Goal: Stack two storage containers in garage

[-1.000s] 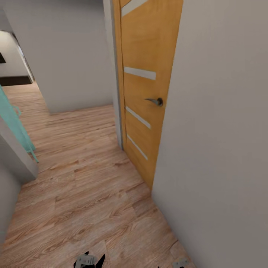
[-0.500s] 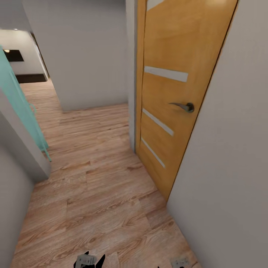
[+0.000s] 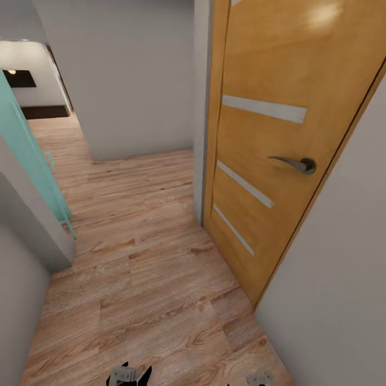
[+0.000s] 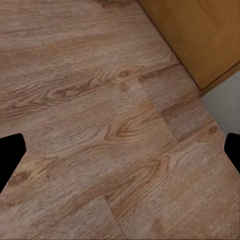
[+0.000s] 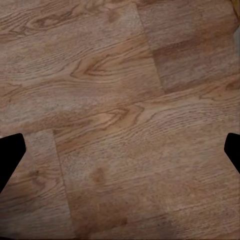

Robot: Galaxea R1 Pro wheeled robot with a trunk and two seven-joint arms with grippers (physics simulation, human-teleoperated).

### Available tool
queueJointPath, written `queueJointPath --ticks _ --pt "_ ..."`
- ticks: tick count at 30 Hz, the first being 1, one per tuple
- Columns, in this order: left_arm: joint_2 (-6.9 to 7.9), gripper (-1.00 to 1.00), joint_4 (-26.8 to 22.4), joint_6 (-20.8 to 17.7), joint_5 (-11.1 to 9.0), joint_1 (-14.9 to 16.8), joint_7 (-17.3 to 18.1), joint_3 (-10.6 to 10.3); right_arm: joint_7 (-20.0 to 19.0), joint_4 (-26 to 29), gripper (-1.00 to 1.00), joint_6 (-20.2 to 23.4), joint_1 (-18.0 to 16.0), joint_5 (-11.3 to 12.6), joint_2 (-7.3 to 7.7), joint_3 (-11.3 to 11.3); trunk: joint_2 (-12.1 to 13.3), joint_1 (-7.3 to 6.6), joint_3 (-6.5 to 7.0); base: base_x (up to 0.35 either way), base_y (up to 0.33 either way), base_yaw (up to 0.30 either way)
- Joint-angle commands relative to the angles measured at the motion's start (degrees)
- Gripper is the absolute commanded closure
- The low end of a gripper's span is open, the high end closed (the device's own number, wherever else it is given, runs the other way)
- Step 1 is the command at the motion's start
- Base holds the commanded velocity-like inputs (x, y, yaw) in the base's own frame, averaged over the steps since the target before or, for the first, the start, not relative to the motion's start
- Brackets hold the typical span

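One wooden door, shut, with one lever handle and three pale strips fully seen, a fourth just cut by the top edge. One teal door stands at the left. One plank floor runs through the hall. One dark panel hangs on the far wall. Two pincers: the left and the right, each showing two black fingertips spread wide with nothing between them.

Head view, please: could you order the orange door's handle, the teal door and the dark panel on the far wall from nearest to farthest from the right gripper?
From the right gripper, at the bottom edge:
1. Door handle, on the orange wooden door at right.
2. Teal door, across the hallway at left.
3. Dark panel, on the far wall, upper left.
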State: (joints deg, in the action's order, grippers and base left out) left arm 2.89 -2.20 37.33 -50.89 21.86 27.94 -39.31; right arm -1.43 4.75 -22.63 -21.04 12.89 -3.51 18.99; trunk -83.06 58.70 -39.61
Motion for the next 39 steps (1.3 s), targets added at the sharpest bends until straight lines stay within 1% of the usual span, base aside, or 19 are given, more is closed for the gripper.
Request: queueJointPath --ticks 1,10,16,27,39 --pt "0.01 -1.0 0.01 0.02 -0.61 0.02 0.36 -0.33 -0.15 -0.09 -1.0 -0.25 -0.05 0.59 0.01 0.35 -0.02 0.03 -0.12 0.286 0.194 0.086" --pt "0.01 -1.0 0.01 0.02 -0.61 0.02 0.36 -0.28 -0.22 0.0 -1.0 -0.37 -0.05 0.51 0.08 0.35 -0.02 0.03 -0.78 0.281 0.203 0.099" --pt "0.01 -1.0 0.02 0.02 -0.61 0.02 0.36 -0.32 -0.23 0.07 -1.0 -0.32 -0.05 0.61 0.12 0.35 -0.02 0.03 -1.09 0.279 0.206 0.03" --pt "0.01 -1.0 0.02 0.02 -0.61 0.02 0.34 -0.29 -0.24 0.25 -1.0 -0.44 -0.05 0.58 0.17 0.42 -0.02 0.03 -1.16 0.216 0.172 0.002" --pt "0.01 -1.0 0.01 0.02 -0.61 0.02 0.36 -0.32 -0.24 0.26 -1.0 -0.43 -0.05 0.56 0.17 0.39 -0.02 0.03 -1.48 0.297 0.15 0.0"
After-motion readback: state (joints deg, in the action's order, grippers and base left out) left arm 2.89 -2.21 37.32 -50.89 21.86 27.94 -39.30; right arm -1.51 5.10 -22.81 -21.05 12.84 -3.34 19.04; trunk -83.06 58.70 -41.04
